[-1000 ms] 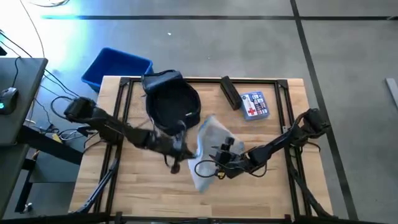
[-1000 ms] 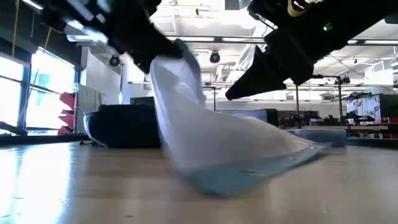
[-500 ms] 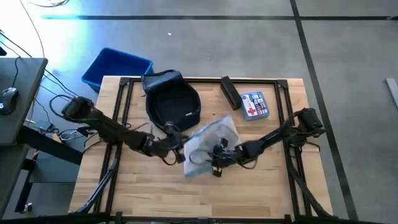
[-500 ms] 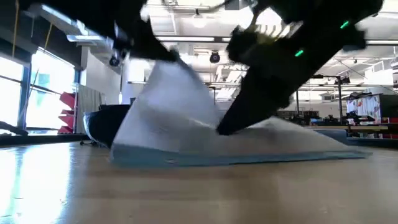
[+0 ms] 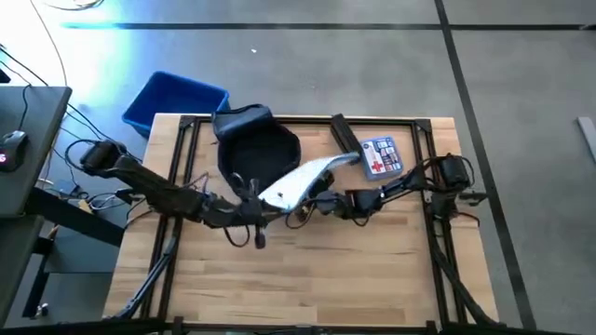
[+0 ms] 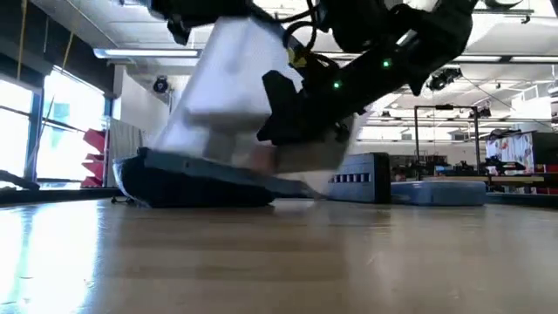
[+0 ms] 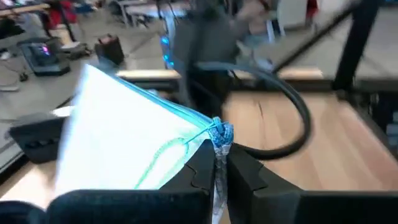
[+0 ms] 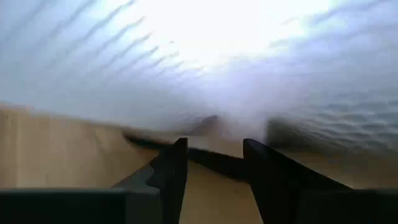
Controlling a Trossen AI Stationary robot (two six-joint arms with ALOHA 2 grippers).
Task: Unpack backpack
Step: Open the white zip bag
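Observation:
The dark navy backpack (image 5: pixel 253 151) lies at the table's far left, its base on the wood (image 6: pixel 187 187). A clear pouch with a blue edge (image 5: pixel 305 179) hangs tilted in the air by the backpack's near right side (image 6: pixel 228 83). My left gripper (image 5: pixel 264 199) is shut on the pouch (image 7: pixel 124 143). My right gripper (image 5: pixel 318 202) stands open just right of the pouch, which fills the view ahead of its fingers (image 8: pixel 214 165). I cannot tell whether it touches the pouch. My left gripper pinches the pouch's bunched, blue-edged corner (image 7: pixel 219 134) between its two fingers. The fingers come level from the table's left side. The pouch is lifted clear of the table and slants up away from the hold, with its lower blue edge (image 6: pixel 218 167) over the backpack's top.
A bright blue bin (image 5: pixel 174 99) stands beyond the table's far left corner. A black box (image 5: pixel 344 137) and a first-aid kit (image 5: pixel 380 156) lie at the far right. The near half of the table (image 5: pixel 307 279) is bare wood.
The pouch already hung from my left gripper over the table's middle. It has been lifted higher and carried toward the far edge, ending tilted beside the backpack. Both grippers have risen and gone toward the far edge with it, the right one also moving left.

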